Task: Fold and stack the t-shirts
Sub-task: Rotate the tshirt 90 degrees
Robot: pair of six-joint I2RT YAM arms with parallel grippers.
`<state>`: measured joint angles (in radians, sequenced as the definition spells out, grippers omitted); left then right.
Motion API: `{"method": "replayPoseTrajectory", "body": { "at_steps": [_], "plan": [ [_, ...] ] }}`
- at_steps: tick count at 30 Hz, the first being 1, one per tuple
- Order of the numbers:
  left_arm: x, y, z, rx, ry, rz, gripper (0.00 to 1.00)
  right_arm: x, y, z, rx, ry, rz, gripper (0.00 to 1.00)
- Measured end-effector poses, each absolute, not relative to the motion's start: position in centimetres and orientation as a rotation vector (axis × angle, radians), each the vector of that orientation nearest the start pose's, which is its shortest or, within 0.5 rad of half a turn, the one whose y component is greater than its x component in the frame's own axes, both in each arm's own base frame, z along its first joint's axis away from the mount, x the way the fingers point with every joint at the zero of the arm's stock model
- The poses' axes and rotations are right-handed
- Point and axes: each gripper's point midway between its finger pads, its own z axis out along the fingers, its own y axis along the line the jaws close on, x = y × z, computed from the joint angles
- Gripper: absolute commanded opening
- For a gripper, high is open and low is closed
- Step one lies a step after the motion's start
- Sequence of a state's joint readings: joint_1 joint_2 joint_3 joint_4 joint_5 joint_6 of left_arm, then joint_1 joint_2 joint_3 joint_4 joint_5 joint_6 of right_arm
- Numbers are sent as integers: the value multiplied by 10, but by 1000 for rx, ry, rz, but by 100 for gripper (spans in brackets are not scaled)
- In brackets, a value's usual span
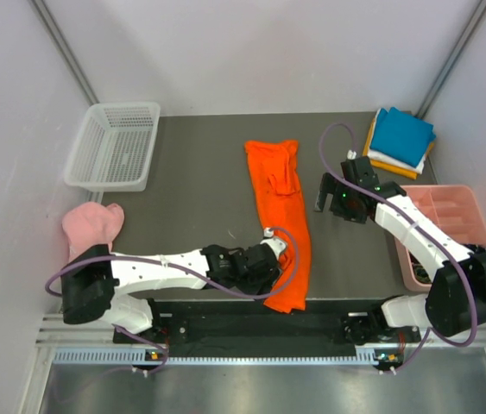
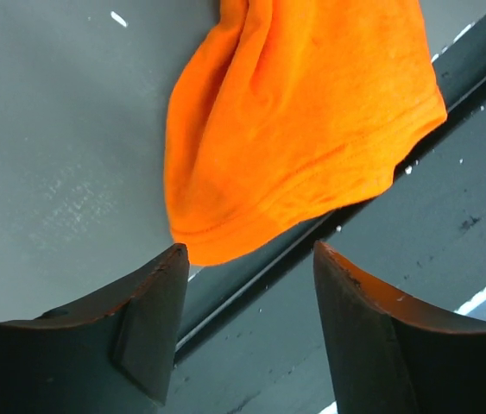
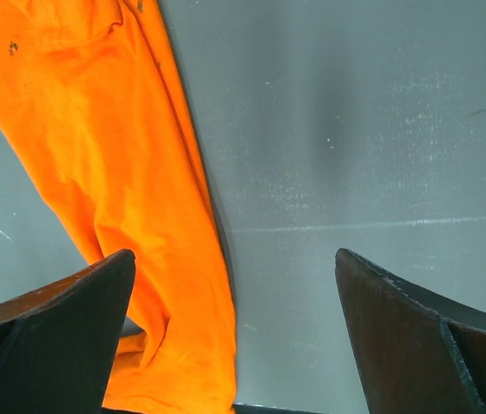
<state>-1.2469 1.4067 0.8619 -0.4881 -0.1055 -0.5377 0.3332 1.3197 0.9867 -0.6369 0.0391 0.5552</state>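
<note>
Long bright orange fabric t-shirt [image 1: 279, 220] laid 12 to 6 o'clock across dark table [image 1: 199, 164]; left gripper [image 2: 251, 250], jaws spread, at its 6 o'clock hem; right gripper [image 3: 234, 259], spread wide, at its 3 o'clock.

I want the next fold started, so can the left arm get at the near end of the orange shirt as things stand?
Probably yes. The left gripper sits just short of the shirt at its near hem with jaws apart, and nothing lies between them and the cloth.
</note>
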Motion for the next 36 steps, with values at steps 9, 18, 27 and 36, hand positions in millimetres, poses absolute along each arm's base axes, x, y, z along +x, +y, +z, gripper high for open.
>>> {"method": "replayPoseTrajectory", "body": {
  "at_steps": [9, 18, 27, 36],
  "plan": [
    [103, -308, 56, 872, 2521, -479, 54, 293, 117, 115, 300, 2559, 291, 99],
    [112, -307, 47, 847, 2510, -413, 50, 293, 117, 115, 300, 2559, 289, 99],
    [118, -303, 42, 826, 2502, -359, 40, 293, 117, 115, 299, 2559, 290, 99],
    [118, -299, 35, 829, 2511, -337, 33, 293, 117, 115, 300, 2559, 290, 99]
  ]
}}
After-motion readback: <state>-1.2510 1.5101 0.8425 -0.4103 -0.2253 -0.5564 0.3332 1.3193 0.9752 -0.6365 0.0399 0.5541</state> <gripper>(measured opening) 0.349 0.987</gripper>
